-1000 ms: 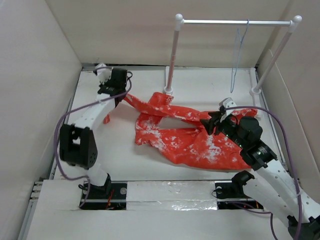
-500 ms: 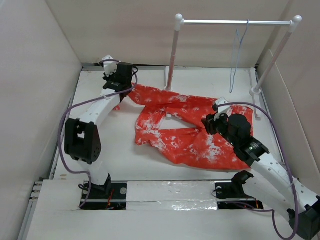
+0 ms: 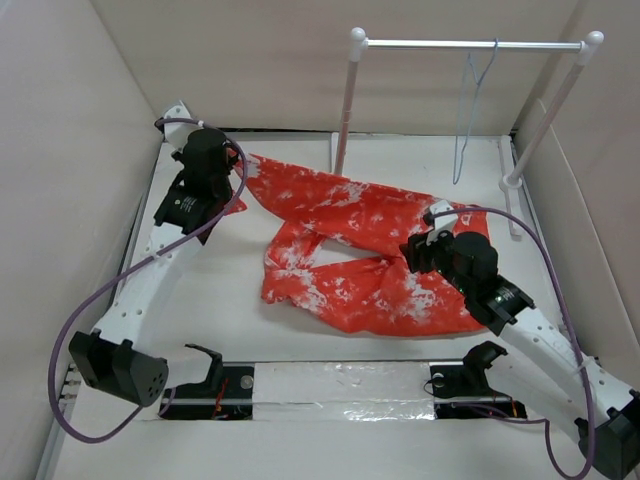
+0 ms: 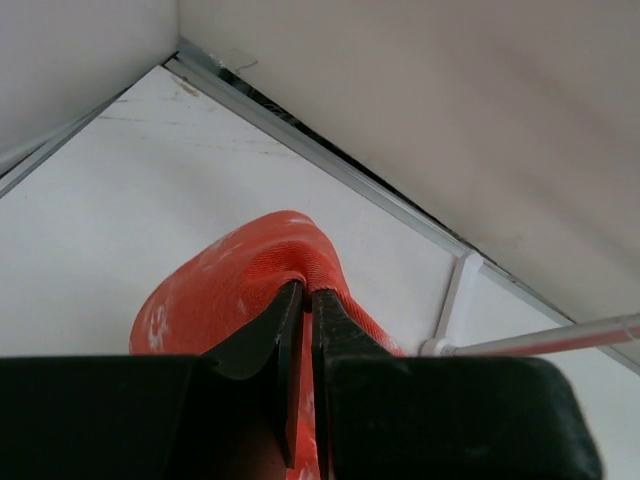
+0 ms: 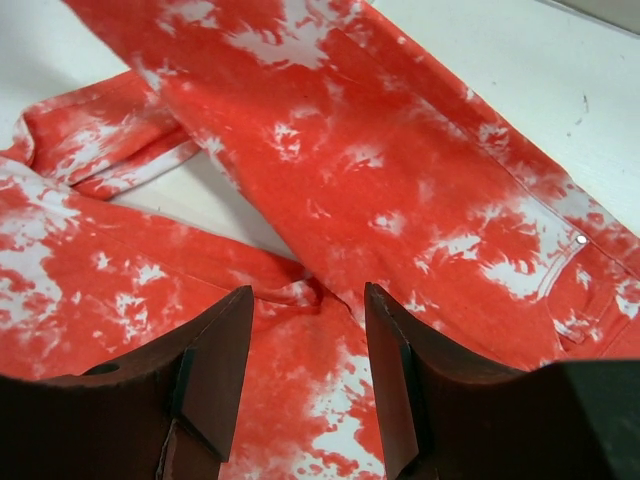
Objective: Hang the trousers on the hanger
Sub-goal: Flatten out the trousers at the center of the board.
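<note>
The red-orange trousers with white speckles lie spread across the middle of the table. My left gripper is at the far left, shut on the end of one trouser leg; the fabric bulges out past its fingertips. My right gripper is open and hovers just above the trousers near where the legs join, nothing between its fingers. The pale blue-grey wire hanger hangs by its hook from the rack's crossbar at the back right.
A rack with two white posts and a metal crossbar stands at the back of the table; its base also shows in the left wrist view. Beige walls close in the left, back and right sides.
My left gripper has risen along the left wall, pulling the trouser leg out straighter. My right gripper has dropped slightly over the trousers and stayed open.
</note>
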You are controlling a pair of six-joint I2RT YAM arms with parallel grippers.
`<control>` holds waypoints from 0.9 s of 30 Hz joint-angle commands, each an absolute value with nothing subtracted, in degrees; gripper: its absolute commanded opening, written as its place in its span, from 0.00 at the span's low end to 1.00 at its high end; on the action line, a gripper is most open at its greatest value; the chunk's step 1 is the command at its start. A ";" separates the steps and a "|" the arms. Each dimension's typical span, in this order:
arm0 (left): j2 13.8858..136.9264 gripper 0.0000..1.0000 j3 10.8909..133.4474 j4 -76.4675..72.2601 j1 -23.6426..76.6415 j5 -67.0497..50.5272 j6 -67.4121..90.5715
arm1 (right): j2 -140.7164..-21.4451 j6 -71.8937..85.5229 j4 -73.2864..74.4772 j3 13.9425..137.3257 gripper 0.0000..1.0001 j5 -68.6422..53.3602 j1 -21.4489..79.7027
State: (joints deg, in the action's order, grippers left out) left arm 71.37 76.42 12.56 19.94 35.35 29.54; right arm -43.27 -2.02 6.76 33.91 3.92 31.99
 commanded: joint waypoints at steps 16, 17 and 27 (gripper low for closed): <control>126.10 0.49 131.88 29.40 1.23 15.90 22.94 | -48.43 -2.46 1.49 36.65 0.55 1.41 33.04; 127.78 0.58 137.06 30.14 1.23 16.17 22.33 | -48.60 -2.37 1.41 36.56 0.55 1.67 33.74; 116.20 0.02 106.04 19.86 1.93 23.01 20.39 | -48.69 -2.55 -0.88 35.42 0.00 3.16 36.30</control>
State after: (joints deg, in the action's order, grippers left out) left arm 122.37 112.25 21.98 1.21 19.14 21.91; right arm -48.77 -2.02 2.92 34.06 2.85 35.75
